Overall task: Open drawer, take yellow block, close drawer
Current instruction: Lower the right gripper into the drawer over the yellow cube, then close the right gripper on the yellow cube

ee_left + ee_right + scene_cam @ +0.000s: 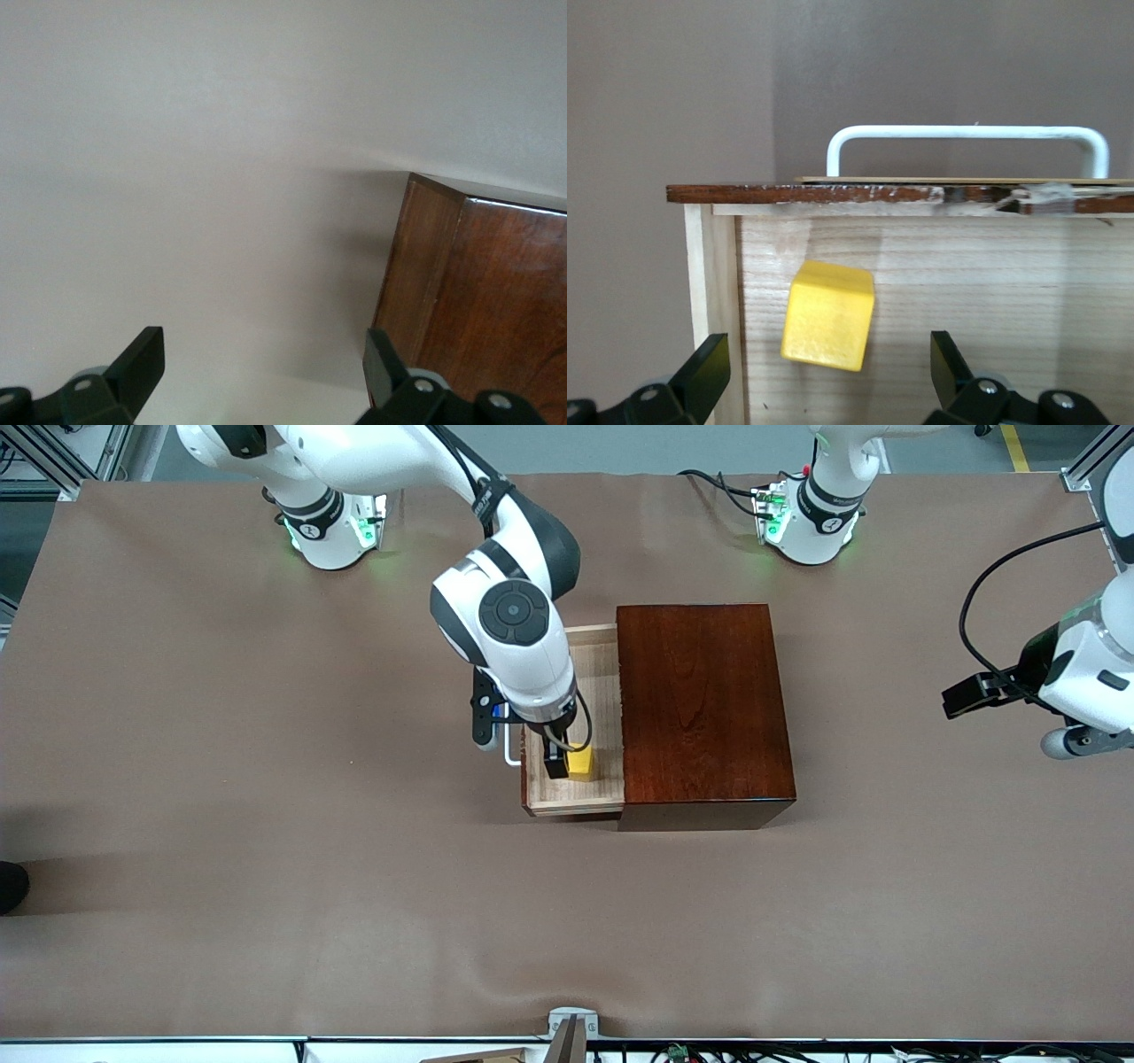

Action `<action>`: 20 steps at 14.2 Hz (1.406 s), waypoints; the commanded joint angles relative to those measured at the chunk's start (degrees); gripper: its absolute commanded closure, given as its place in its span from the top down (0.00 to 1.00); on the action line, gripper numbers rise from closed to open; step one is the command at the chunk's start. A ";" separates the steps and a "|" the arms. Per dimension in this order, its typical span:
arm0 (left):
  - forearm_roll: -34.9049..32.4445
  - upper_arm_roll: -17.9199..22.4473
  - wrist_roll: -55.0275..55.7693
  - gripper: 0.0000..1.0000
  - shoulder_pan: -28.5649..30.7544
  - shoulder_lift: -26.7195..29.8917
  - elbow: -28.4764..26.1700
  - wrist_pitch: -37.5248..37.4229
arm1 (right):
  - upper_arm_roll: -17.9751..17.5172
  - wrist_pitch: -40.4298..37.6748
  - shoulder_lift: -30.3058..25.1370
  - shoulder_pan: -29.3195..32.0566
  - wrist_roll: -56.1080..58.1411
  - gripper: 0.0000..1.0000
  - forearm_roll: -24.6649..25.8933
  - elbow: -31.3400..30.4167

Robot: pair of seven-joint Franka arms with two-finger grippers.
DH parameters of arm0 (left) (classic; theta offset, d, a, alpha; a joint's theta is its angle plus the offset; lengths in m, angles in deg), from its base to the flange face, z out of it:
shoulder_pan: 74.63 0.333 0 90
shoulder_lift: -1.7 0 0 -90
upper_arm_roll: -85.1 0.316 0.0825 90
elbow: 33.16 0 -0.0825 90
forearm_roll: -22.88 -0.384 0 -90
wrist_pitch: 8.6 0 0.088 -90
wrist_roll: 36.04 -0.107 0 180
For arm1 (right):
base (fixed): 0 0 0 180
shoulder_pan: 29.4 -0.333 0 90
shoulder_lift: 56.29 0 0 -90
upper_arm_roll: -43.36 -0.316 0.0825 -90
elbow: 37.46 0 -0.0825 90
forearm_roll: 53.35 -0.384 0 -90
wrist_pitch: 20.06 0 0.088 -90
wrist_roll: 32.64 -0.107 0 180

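The dark reddish-brown box [700, 708] stands mid-table, and its corner shows in the left wrist view [478, 292]. Its pale wood drawer [602, 682] is pulled out toward the right arm's end, white handle [511, 751] outermost. The yellow block [582, 762] lies on the drawer floor in the part nearer the front camera. My right gripper [560, 766] is above the drawer, open, coming down toward the block. In the right wrist view the block [828, 314] lies just ahead of the open gripper [828, 367], near the handle [966, 133]. My left gripper [961, 695] waits open [261, 363] and empty.
Brown cloth [266, 824] covers the table. The arm bases [332, 527] [811, 518] stand along the edge farthest from the front camera. A black cable [983, 584] loops at the left arm. A metal bracket [571, 1027] sits at the nearest edge.
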 commanded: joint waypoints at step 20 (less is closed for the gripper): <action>0.93 -0.18 1.00 1.00 0.35 0.63 -0.31 0.51 | -0.04 4.12 5.84 -0.68 -3.19 0.10 0.30 1.86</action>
